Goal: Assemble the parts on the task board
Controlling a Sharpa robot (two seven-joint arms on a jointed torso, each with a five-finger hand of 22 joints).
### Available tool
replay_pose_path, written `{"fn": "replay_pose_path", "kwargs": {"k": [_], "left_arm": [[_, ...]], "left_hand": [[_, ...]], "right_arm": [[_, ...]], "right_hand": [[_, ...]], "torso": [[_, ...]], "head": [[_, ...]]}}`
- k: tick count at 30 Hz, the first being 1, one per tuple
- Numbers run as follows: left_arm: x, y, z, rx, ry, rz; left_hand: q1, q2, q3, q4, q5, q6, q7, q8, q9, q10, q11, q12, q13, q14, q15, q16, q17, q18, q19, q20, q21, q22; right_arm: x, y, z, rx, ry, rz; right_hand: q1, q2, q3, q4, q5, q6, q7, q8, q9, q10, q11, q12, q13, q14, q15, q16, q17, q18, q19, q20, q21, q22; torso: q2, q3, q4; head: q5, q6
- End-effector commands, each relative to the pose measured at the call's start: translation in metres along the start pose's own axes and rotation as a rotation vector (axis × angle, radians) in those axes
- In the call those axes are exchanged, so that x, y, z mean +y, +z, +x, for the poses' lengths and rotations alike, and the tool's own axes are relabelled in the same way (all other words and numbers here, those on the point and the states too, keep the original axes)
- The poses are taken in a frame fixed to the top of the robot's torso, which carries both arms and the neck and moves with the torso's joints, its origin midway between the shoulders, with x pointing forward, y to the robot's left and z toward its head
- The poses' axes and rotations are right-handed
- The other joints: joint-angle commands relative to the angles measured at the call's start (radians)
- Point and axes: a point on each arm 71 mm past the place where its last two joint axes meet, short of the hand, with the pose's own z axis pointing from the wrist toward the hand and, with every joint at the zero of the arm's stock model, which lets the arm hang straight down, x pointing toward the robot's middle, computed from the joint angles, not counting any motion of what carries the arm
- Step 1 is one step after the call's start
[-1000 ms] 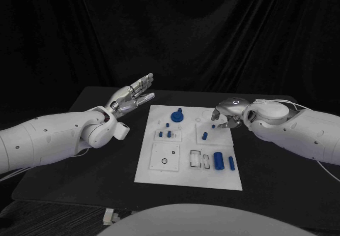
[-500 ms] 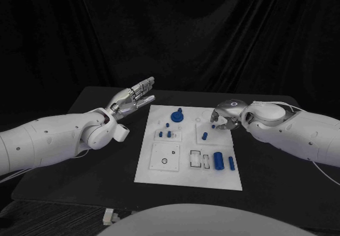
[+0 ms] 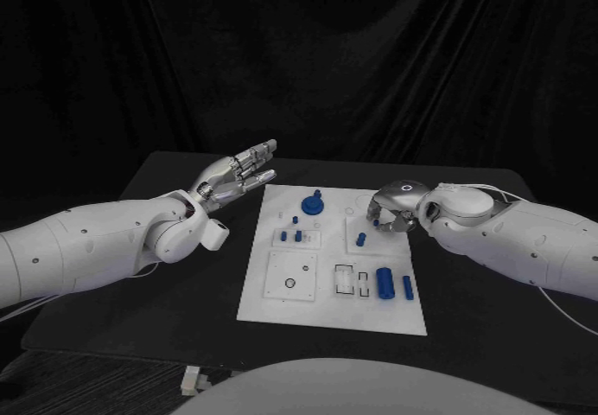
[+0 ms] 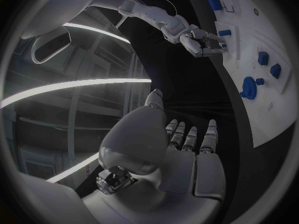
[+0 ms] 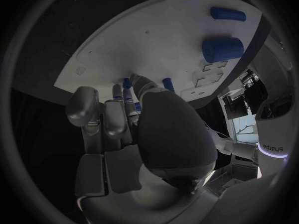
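While the black table spreads wide under both white arms, the task board lies at its middle, a long white plate running from the near edge toward twelve o'clock.

The left arm reaches in from nine o'clock, and the left hand hangs above the table just off the board's far left corner, at about ten o'clock from the board's centre. Its palm is turned sideways toward the board, its fingers are stretched out with the thumb apart, and it holds nothing. The left wrist view shows the same flat, released hand, with the board off to one side of it.

The right arm comes in from three o'clock. The right hand sits over the board's far right part, at about one o'clock from the centre, fingers curled downward close above a small blue peg. In the right wrist view the fingertips gather around small blue pieces, but I cannot tell whether they grasp one or merely touch.

Among the parts, a blue round knob stands at twelve o'clock on the board, two little blue pegs just nearer than it, and a thick blue cylinder with a thin blue rod beside it at four o'clock, next to some outlined slots.
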Motion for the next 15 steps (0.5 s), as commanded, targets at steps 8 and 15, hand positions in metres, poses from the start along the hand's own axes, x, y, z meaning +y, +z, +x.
{"fn": "replay_pose_path", "kwargs": {"k": [8, 15], "left_arm": [[-0.0094, 0.0001, 0.0027, 0.018, -0.029, 0.145], [-0.0085, 0.0004, 0.0028, 0.017, -0.028, 0.137]], "left_hand": [[0.032, 0.004, 0.014, -0.005, 0.017, 0.028, 0.025, 0.009, 0.004, 0.008, 0.017, 0.014, 0.002, 0.006, 0.020, 0.000, 0.003, 0.018, 0.009, 0.009, 0.001, 0.001], [0.055, 0.004, 0.025, -0.018, 0.052, 0.030, 0.031, 0.009, 0.004, 0.012, 0.024, 0.018, 0.003, 0.011, 0.029, 0.001, 0.004, 0.018, 0.019, 0.014, 0.005, 0.007]], "right_arm": [[0.0018, 0.0035, 0.0040, -0.018, 0.024, -0.012], [0.0008, 0.0035, 0.0044, -0.028, 0.024, -0.009]], "right_hand": [[0.005, 0.012, 0.045, -0.019, 0.011, 0.059, -0.004, 0.024, 0.016, 0.065, -0.004, -0.012, 0.000, 0.003, 0.010, -0.003, 0.000, -0.014, 0.002, 0.009, 0.013, 0.126], [0.021, 0.012, 0.076, -0.045, 0.025, 0.079, -0.003, 0.030, 0.025, 0.102, -0.008, -0.029, -0.001, 0.003, 0.006, -0.004, -0.002, -0.014, 0.003, 0.007, 0.020, 0.128]], "torso": [[0.000, -0.0001, 0.0005], [0.000, -0.0006, -0.0002]], "head": [[-0.002, 0.000], [-0.003, 0.000]]}}
